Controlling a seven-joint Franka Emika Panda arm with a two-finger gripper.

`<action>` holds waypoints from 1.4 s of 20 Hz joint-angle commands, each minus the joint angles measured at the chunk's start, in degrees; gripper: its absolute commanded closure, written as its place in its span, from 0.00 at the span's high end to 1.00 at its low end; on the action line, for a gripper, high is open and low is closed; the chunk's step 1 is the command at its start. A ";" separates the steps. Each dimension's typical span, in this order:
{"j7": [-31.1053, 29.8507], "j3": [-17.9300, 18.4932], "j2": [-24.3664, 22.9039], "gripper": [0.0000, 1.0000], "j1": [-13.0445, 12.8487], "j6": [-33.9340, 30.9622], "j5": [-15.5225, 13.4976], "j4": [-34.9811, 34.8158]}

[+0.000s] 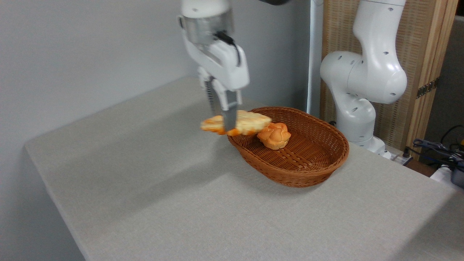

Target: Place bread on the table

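Landmark for all positions: the brown wicker basket (290, 145), oval, sitting on the table (145, 188) toward its far right part.

Gripper (225, 125) hung just left of the basket's left rim, pointing down, fingers clamped on the bread (250, 122). The near finger crossed the loaf roughly a third of the way in from its left tip. Frame was slightly motion-blurred around the gripper and loaf, so the finger edges were soft.

Bread was held in the air, lying roughly level. Its right part reached over the basket's left rim; its browner left tip stuck out beyond the rim, over bare cloth. It was clear of the table surface; contact with the rim could not be determined from this view.

A small round orange bun (274, 135) sat inside the basket, on its floor near the left end, just below and right of the loaf's right end. Whether loaf and bun touched could not be told.

The arm's white base (362, 83) stood behind the basket, to its right.
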 commanded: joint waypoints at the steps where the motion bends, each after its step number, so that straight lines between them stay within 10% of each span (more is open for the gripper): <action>1: -1.79 0.10 9.52 0.63 -1.38 0.70 -0.07 10.94; 4: -1.70 0.10 10.14 0.99 -1.38 6.06 0.20 11.05; 28: -1.61 0.01 10.76 1.00 -1.38 8.88 0.20 11.22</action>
